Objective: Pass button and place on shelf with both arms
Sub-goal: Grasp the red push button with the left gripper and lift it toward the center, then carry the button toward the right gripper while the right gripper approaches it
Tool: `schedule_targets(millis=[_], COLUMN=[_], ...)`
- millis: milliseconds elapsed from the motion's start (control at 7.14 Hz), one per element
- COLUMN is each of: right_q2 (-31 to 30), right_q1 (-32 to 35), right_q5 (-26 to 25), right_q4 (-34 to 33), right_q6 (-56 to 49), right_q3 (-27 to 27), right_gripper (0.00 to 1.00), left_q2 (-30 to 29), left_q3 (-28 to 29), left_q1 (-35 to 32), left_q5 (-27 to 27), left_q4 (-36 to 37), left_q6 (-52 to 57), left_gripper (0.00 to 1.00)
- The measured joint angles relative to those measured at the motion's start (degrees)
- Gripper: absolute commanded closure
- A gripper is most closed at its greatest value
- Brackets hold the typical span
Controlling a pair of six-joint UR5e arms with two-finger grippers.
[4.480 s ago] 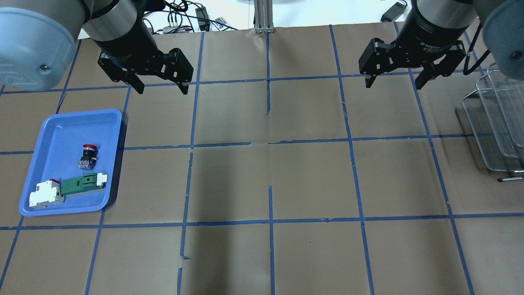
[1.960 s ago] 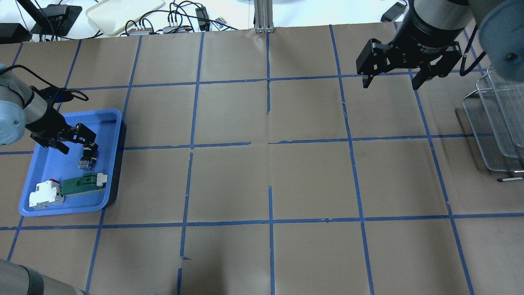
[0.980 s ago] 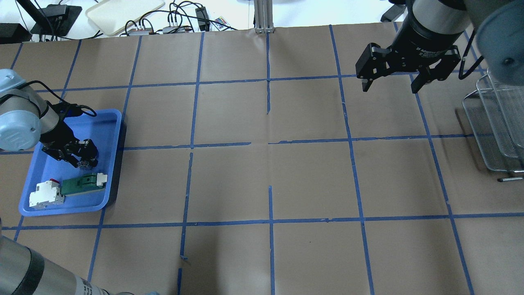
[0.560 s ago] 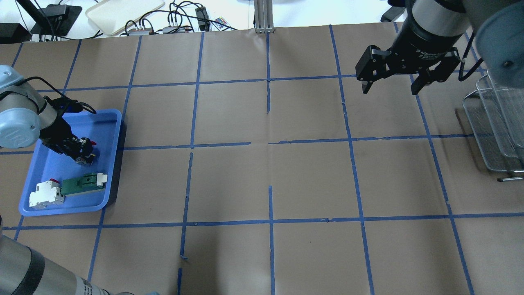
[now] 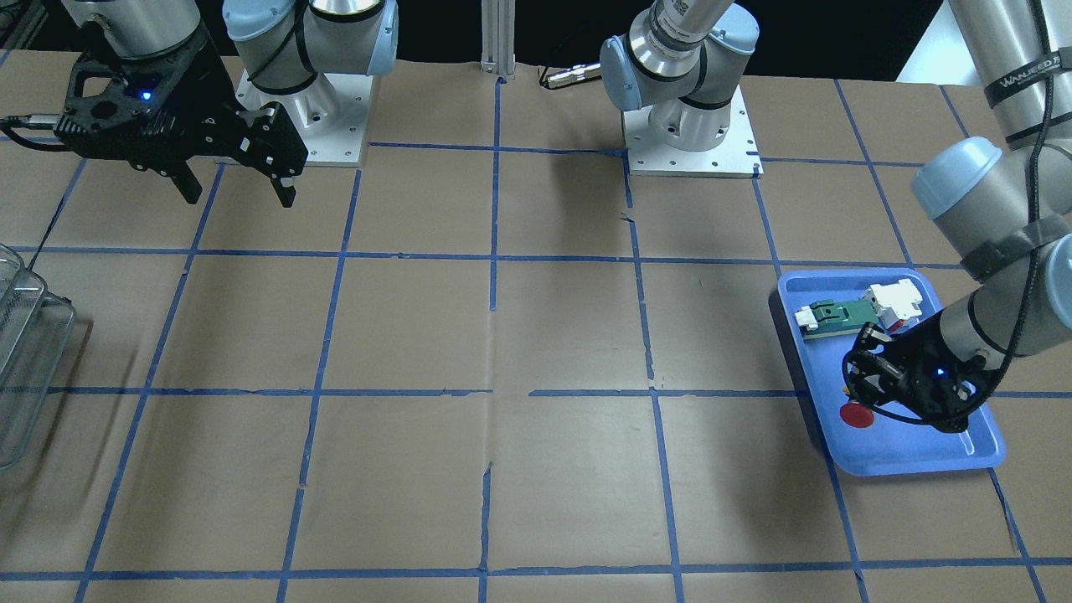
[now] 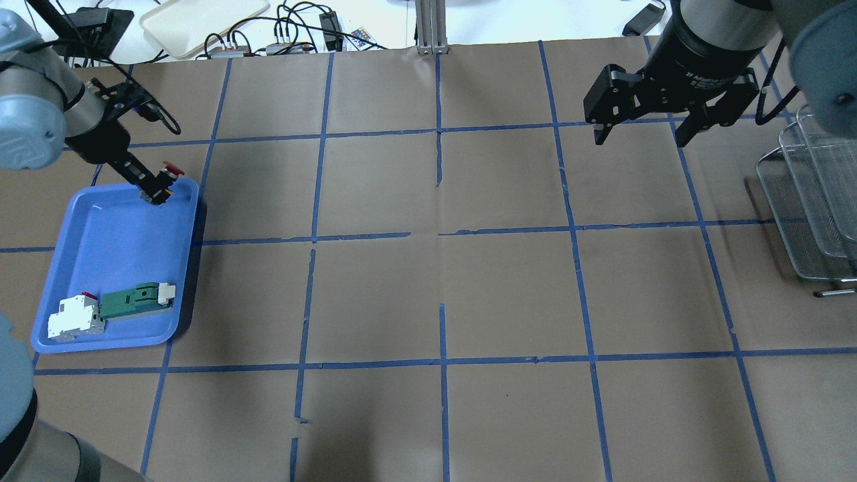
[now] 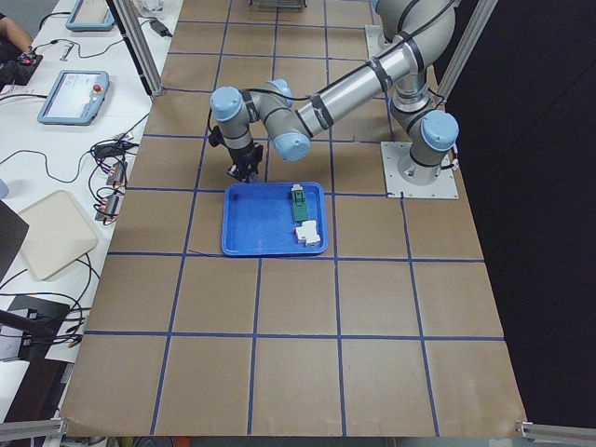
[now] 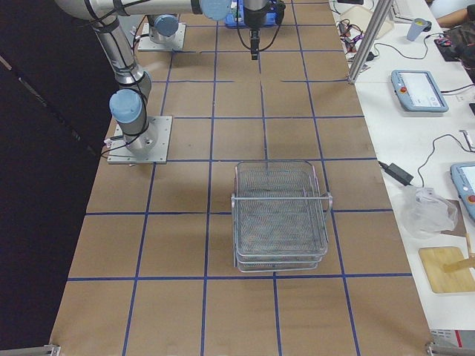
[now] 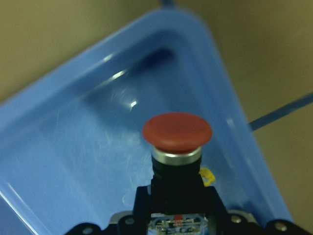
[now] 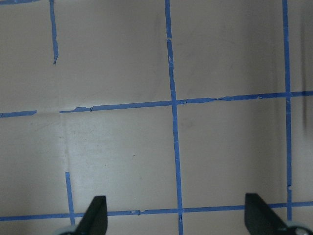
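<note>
Lit brightly and evenly from above. Noted broad, soft-edged shadows across the table (image 6: 509,288) and a darker one beside the shelf (image 6: 803,221). Found a pale sheen on the paper at the overhead view's bottom edge. Judged the left wrist view soft overall, with the button (image 9: 177,133) fairly sharp, the tray (image 9: 63,161) blurred, and small white glints on its floor. Recorded black, unlit surrounds in the front and side views.

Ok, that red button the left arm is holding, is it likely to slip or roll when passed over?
Probably rigid: the button shows a hard-looking cap, metal ring and black body. The left tool grips only its lower body, so it might pivot if bumped. Laid down, its round cap would likely let it roll.
</note>
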Motion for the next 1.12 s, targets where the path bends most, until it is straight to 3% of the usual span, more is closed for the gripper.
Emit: schedule_targets(millis=[420, 700, 1120], right_q2=[0.11, 0.10, -0.19], right_q1=[-1.70, -6.55, -12.21], right_q5=[2.17, 8.24, 10.83], right_q4=[0.11, 0.43, 3.49], right_q6=[-6.19, -20.13, -49.33], right_q3=[0.02, 0.13, 0.21], right_gripper=[0.00, 0.00, 0.00], left_q2=[3.68, 4.99, 4.80], left_q3=[3.60, 4.20, 4.61], left_q1=[-10.91, -19.96, -28.31], left_q5=[-15.62, -25.43, -37.59], left_q4=[-6.66, -6.67, -1.20], left_q6=[6.95, 7.34, 6.51], left_gripper=[1.00, 1.00, 1.00])
